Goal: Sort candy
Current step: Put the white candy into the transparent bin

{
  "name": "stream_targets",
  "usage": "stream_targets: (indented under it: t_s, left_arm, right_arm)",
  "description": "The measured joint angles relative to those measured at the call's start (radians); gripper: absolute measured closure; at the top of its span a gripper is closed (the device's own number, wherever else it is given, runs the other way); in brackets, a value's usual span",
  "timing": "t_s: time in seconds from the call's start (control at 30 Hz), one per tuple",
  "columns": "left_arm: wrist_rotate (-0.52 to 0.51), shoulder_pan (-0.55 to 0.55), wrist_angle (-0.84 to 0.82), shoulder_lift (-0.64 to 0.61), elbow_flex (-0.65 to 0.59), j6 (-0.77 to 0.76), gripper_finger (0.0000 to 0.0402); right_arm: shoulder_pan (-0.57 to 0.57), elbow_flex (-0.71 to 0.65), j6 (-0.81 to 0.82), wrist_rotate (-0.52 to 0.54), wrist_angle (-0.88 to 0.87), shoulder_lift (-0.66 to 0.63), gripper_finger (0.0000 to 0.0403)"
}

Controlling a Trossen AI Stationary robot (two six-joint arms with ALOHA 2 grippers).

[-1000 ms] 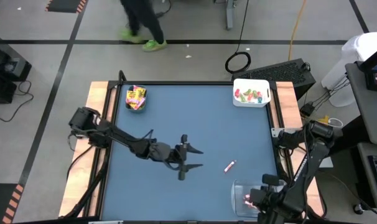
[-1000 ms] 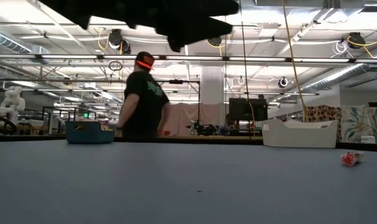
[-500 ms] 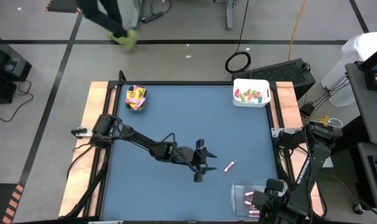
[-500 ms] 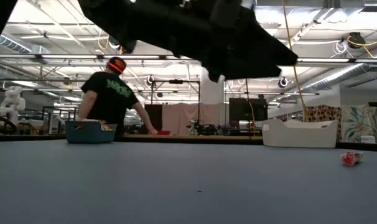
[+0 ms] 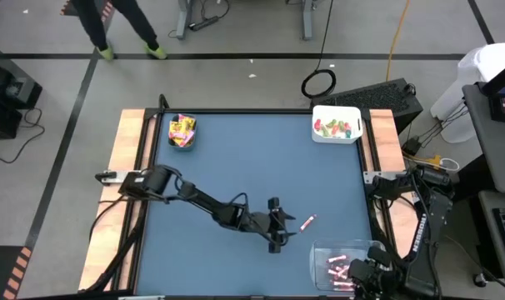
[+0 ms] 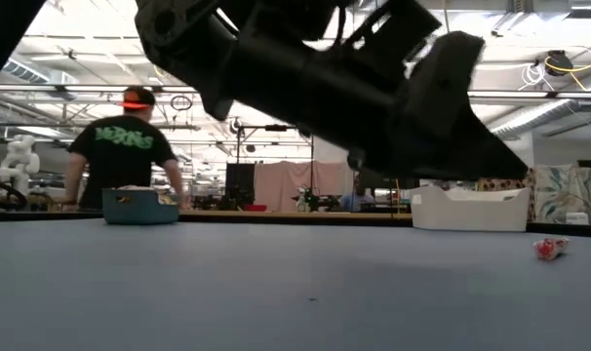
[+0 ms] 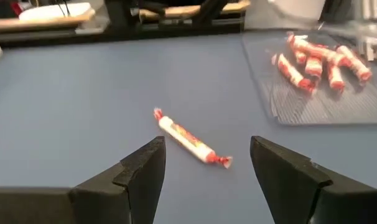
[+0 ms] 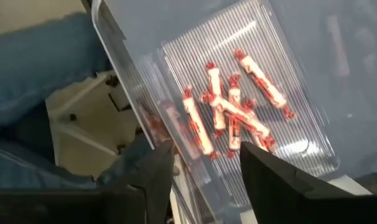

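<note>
The table (image 5: 236, 167) carries three bins, all well away from the left gripper (image 5: 279, 229) save one: the clear bin (image 5: 319, 258) sits just beyond and to one side of its fingertips, while the teal bin (image 5: 182, 132) and white bin (image 5: 336, 123) stand at the far corners. A person (image 6: 120, 146) is in the room beyond.

The left arm reaches out across the table and hangs low over the mat, fingers spread wide and empty. Right ahead of the fingertips, centred between them in the wrist view, lies one stick (image 7: 188, 140) on the mat, touching neither finger. It looks like the last loose candy.

The right gripper (image 8: 204, 165) hovers over the clear bin, fingers apart and empty, with a heap of sticks (image 8: 232, 112) lying below it in the bin.

The step in hand seems to be the pick of the loose stick. Next, the left gripper likely needs to drop until its fingers straddle the stick, close across its narrow width, then carry it to the clear bin nearby.
</note>
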Motion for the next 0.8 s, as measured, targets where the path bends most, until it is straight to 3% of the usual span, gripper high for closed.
stream_targets:
  t_s: [0.37, 0.8]
  left_arm:
    - [0.028, 0.002, 0.005, 0.112, 0.11, -0.062, 0.0162]
    - [-0.014, 0.023, -0.15, 0.219, 0.282, -0.108, 0.0162]
  right_arm:
    - [0.004, 0.0, -0.065, 0.184, 0.053, 0.0, 0.0234]
    - [0.002, 0.0, -0.068, 0.199, 0.077, 0.0, 0.0234]
